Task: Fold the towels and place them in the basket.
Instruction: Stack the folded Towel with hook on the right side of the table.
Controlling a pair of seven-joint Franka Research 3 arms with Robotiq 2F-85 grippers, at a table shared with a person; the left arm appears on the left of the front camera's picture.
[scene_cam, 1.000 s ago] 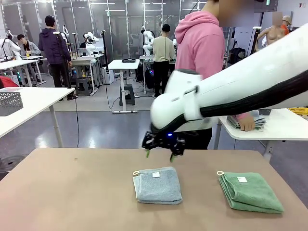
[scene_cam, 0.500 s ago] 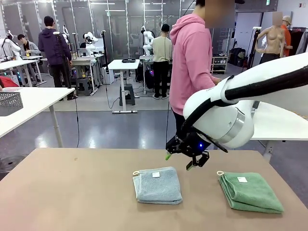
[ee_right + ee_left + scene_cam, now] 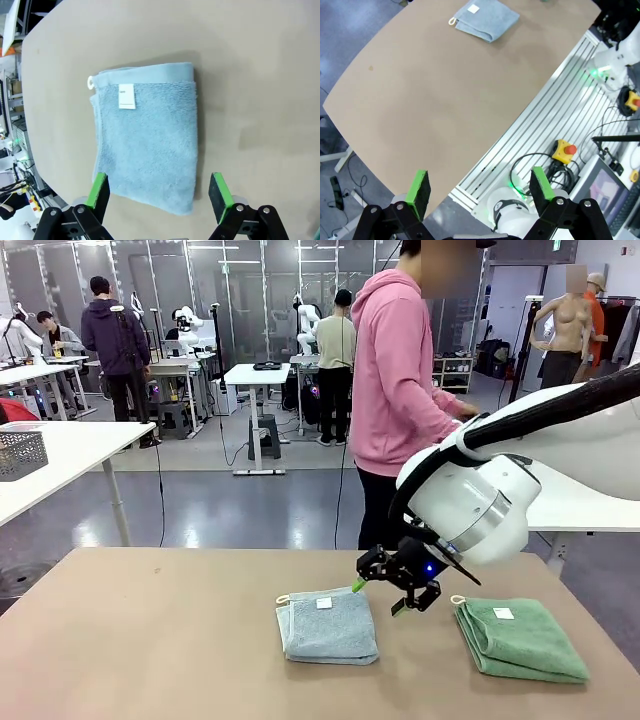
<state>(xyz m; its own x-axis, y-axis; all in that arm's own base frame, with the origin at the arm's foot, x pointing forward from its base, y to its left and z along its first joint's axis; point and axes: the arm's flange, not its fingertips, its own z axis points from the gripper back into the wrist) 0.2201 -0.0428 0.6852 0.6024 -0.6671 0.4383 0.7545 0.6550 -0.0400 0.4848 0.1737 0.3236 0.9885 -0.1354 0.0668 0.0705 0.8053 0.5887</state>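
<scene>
Two folded towels lie on the brown table (image 3: 150,640). The pale blue-grey towel (image 3: 327,625) with a white label sits in the middle, and the green towel (image 3: 520,638) is to its right. My right gripper (image 3: 378,597) hovers open just above the blue-grey towel's far right corner. The right wrist view shows that towel (image 3: 147,145) below the spread gripper (image 3: 157,192), nothing between its fingers. My left gripper (image 3: 480,189) is open and empty, high over the table's near edge, with the blue-grey towel (image 3: 485,19) far off. A grey mesh basket (image 3: 22,452) stands on a neighbouring white table at far left.
A person in a pink hoodie (image 3: 400,380) stands just behind the table's far edge, turned toward a white table (image 3: 580,505) at the right. Below the near edge are the robot base, cables and a red stop button (image 3: 565,148). The table's left half is bare.
My right arm has swung from the table's middle to the right and dropped lower, toward the blue-grey towel's far right corner. The person has straightened up from the right-hand table.
</scene>
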